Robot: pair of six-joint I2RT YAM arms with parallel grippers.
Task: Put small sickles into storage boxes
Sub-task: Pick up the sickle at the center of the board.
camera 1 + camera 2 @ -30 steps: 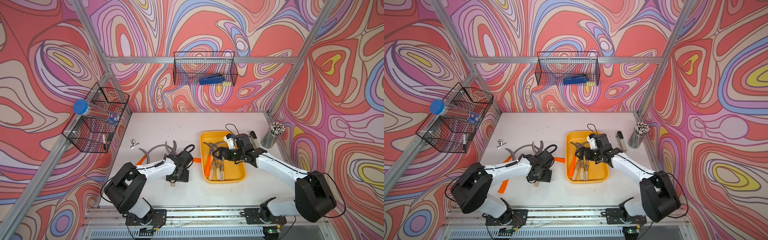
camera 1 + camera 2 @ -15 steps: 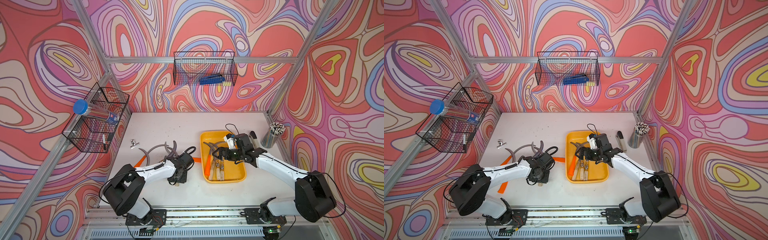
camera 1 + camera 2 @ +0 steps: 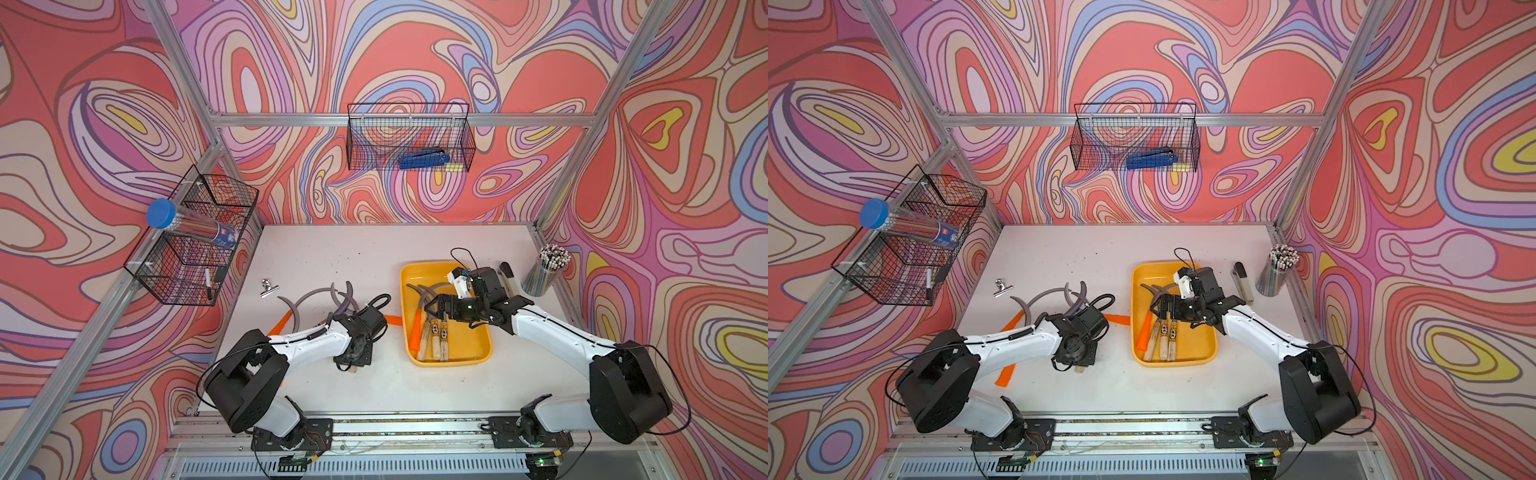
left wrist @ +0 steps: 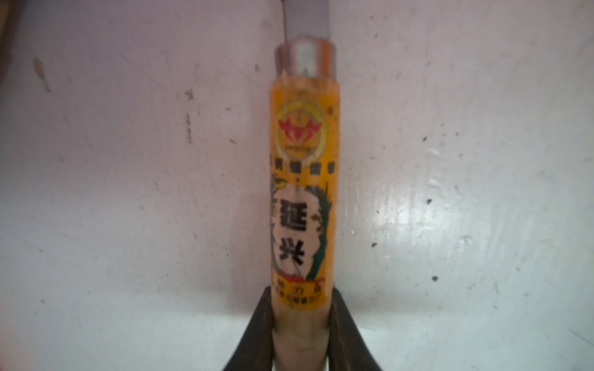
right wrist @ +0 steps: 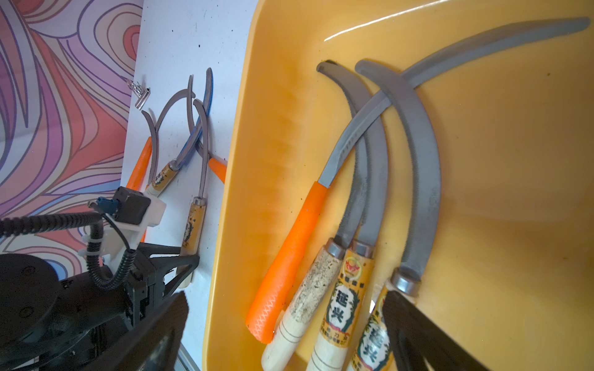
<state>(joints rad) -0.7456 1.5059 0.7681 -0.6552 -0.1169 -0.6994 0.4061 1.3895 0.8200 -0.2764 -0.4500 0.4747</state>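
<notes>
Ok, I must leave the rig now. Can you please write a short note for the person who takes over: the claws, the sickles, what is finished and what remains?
Left claw: shut on the wooden handle of a held sickle, which lies on the table and is not yet lifted.
Right claw: open and empty, over the yellow tray.
Done: four sickles lie in the tray, one orange-handled and three wooden-handled.
Left: the held sickle and, as far as I can count, four loose sickles on the table beside the tray, with their blades overlapping. All of them go into the tray.
</notes>
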